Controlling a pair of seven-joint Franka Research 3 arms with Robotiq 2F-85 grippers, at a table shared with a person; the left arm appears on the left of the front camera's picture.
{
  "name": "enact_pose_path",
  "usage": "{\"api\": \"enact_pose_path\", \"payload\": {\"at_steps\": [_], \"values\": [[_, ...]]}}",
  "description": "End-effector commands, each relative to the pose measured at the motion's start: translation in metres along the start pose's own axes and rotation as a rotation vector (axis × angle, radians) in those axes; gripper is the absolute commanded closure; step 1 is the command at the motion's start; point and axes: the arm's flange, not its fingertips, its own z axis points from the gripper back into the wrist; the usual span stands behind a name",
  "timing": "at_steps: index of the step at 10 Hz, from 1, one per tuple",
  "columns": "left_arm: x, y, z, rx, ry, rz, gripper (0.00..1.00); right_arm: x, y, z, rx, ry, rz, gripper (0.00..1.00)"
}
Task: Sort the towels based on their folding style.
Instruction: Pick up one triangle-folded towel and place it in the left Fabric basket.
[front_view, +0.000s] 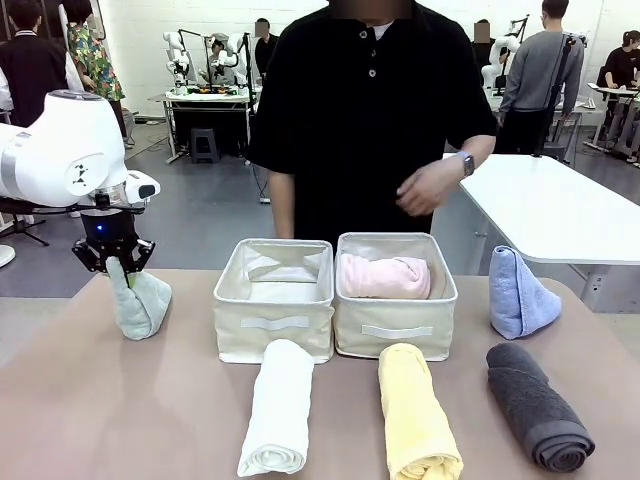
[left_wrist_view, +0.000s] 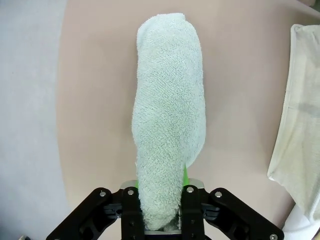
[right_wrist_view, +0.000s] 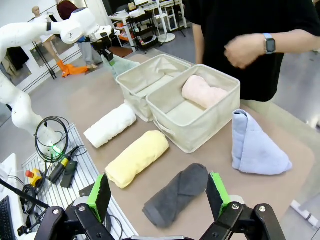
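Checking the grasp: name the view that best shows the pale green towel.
Left wrist view: the pale green towel close up, clamped in the left gripper. Front view shows it small, at the table's left; right wrist view, distant beyond the bins.

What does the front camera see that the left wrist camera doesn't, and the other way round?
Front view: the person, pink towel in the right bin, yellow towel, grey towel, blue towel. Left wrist view: a green pad pressed against the green towel. Both: the left jaws shut on that towel, and the left bin.
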Motion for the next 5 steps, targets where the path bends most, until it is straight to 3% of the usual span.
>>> {"api": "enact_pose_path", "payload": {"at_steps": [1,3,5], "values": [[-0.015,0.012,0.029,-0.02,-0.021,-0.142,0.95,0.004,-0.001,0.001,0.014,-0.021,0.012,0.0],[-0.065,0.04,0.101,-0.053,-0.053,-0.328,0.95,0.004,-0.001,0.001,0.014,-0.021,0.012,0.0],[-0.108,0.063,0.158,-0.062,-0.118,-0.396,0.95,0.004,-0.001,0.001,0.014,-0.021,0.012,0.0]]}}
